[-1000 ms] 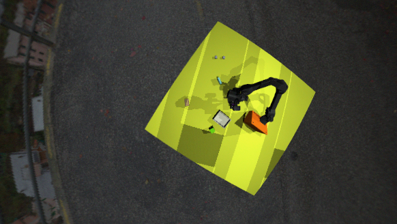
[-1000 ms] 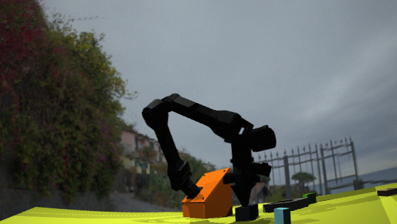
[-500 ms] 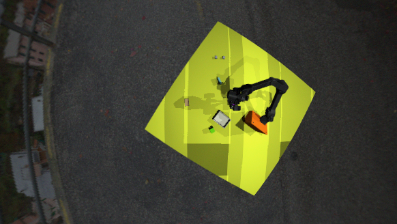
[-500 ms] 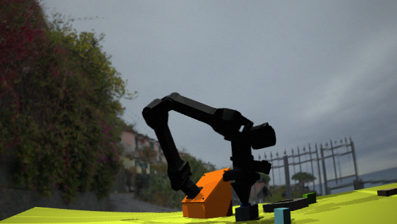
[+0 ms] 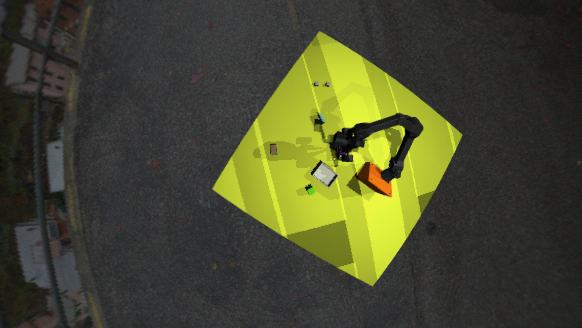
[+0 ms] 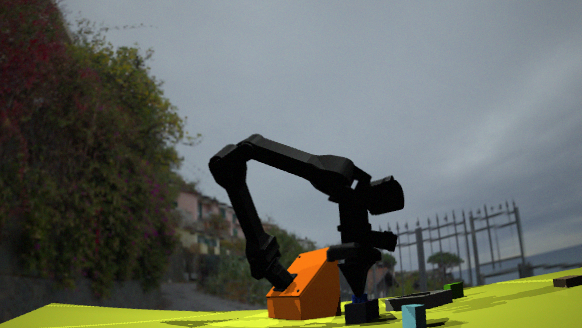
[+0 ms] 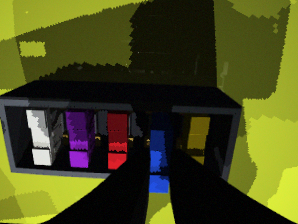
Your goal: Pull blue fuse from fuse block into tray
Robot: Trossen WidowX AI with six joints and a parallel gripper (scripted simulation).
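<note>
Gripping the blue fuse (image 7: 157,156) now; gripper (image 7: 157,175) is clenched on it, fingers coming in from the bottom of the wrist frame and flanking it on both sides; fuse looks partly lifted, its lower end sitting below the front edge of the fuse block (image 7: 120,92), but how far it has cleared its slot I cannot tell.

Layout in the wrist view, left to right: white fuse (image 7: 39,137), purple fuse (image 7: 77,139), red fuse (image 7: 117,140), blue, yellow fuse (image 7: 197,137); red and yellow are just beside the fingers, so the narrow grasp is what keeps the pads off them.

Exterior view: wrist points straight down over the block (image 6: 361,310), a sliver of blue (image 6: 359,298) showing under the fingertips; vertical pose suits a straight pull with no sideways drag on the slot walls.

Top view: tray (image 5: 324,173) sits just lower left of the gripper (image 5: 343,156), near the block; short carry once the fuse is clear.

Risk, my read: any lateral move before full clearance would scrape the block or the neighbours; lift first, translate second.
</note>
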